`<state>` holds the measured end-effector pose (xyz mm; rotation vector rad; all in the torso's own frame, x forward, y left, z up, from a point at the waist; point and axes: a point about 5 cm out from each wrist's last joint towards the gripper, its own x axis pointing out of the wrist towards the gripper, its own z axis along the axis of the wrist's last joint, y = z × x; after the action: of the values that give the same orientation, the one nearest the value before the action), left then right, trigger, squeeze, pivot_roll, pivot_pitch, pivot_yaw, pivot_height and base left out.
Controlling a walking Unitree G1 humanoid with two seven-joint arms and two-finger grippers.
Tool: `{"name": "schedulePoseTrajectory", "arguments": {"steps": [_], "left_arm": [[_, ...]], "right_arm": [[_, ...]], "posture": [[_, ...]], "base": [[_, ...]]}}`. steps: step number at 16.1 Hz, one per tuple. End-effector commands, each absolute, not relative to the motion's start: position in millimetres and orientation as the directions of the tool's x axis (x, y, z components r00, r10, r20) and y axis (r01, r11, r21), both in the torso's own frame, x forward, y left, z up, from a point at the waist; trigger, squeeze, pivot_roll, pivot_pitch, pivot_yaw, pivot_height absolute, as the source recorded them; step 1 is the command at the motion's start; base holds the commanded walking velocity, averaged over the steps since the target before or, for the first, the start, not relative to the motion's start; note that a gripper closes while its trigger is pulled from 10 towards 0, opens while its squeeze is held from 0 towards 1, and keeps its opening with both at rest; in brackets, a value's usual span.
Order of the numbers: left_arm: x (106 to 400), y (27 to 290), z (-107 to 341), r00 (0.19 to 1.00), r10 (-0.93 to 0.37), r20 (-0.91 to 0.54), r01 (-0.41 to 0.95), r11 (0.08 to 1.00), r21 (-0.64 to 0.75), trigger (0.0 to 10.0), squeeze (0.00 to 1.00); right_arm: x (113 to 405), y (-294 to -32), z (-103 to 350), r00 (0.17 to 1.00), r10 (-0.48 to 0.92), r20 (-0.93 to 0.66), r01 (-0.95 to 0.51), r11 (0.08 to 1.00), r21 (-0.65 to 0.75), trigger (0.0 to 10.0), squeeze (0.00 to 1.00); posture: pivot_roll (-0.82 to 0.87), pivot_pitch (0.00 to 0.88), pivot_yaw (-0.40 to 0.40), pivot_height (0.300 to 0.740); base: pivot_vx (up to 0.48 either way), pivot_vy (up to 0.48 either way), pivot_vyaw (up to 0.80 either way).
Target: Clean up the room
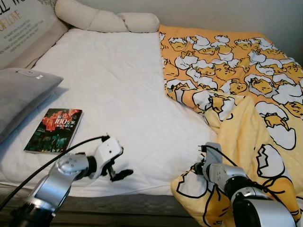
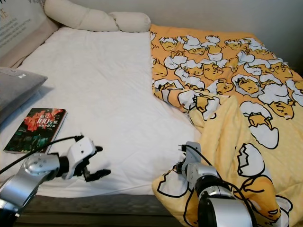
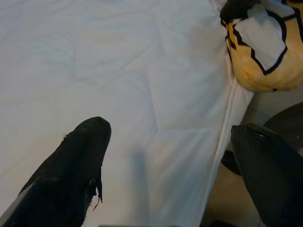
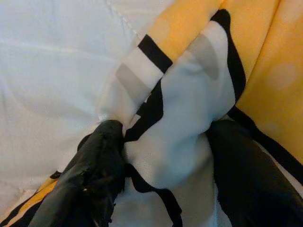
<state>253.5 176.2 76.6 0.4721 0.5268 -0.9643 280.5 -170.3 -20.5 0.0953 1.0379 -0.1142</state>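
- At the foot edge of the bed (image 1: 118, 85), the right gripper (image 4: 161, 165) has its two black fingers (image 4: 97, 175) closed on a bunched fold of the yellow blanket (image 1: 246, 80); in the right wrist view the cloth bulges between them and touches both.
- The blanket, printed with white-and-yellow egg figures, covers the right half of the bed, and its near corner hangs over the mattress edge where the right gripper grips it.
- The left gripper (image 1: 118, 172) hovers over the white sheet near the front edge, its fingers (image 3: 80, 161) spread wide with nothing between them; the left wrist view shows bare sheet beneath and the blanket's corner just beyond.
- The left arm reaches in from the lower left with the elbow bent and a black cable looping along it; the right arm comes up from the lower right, its wrist turned toward the blanket's corner.
- A book (image 1: 53, 130) with a dark, red-lit cover lies flat on the sheet, near a grey pillow (image 1: 23, 94) and well apart from both grippers.
- A cream bolster (image 1: 106, 19) lies along the head of the bed.
- The right fingers are largely hidden by cloth in the eye views, and the book's title is too small to read.
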Motion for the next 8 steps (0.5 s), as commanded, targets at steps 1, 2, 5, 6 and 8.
{"name": "schedulePoseTrajectory", "arguments": {"steps": [1,2,5,6,8], "left_arm": [[257.2,176.5,78.2,0.47,-0.635,-0.613,0.859,0.49,0.152,10.0,0.0],[258.9,175.8,77.2,0.468,-0.638,-0.612,0.859,0.49,0.146,10.0,0.0],[265.2,176.7,73.9,0.472,-0.636,-0.611,0.858,0.49,0.153,10.0,0.0],[269.3,177.1,73.3,0.483,-0.628,-0.61,0.854,0.493,0.168,10.0,0.0],[274.4,177.0,75.4,0.503,-0.618,-0.604,0.843,0.507,0.182,10.0,0.0]], "right_arm": [[286.3,-174.5,-15.2,0.523,-0.051,-0.851,0.143,0.989,0.029,0.0,0.0],[288.6,-175.9,-13.1,0.53,-0.043,-0.847,0.137,0.99,0.035,0.0,0.0],[289.7,-182.0,-11.7,0.538,-0.043,-0.842,0.149,0.988,0.045,0.0,0.0],[289.4,-183.8,-11.8,0.538,-0.039,-0.842,0.14,0.989,0.044,0.0,0.0],[289.3,-184.5,-11.5,0.539,-0.007,-0.842,0.089,0.995,0.048,0.0,0.0]], "posture": [[0.02,0.0,-0.047,0.74],[0.02,0.0,-0.043,0.74],[0.0,0.0,-0.046,0.74],[0.01,0.0,-0.052,0.74],[0.02,0.0,-0.061,0.74]], "base": [[0.0,0.0,0.0],[0.0,0.0,0.0],[0.0,0.0,0.0],[0.0,0.0,0.0],[0.0,0.0,0.0]]}}
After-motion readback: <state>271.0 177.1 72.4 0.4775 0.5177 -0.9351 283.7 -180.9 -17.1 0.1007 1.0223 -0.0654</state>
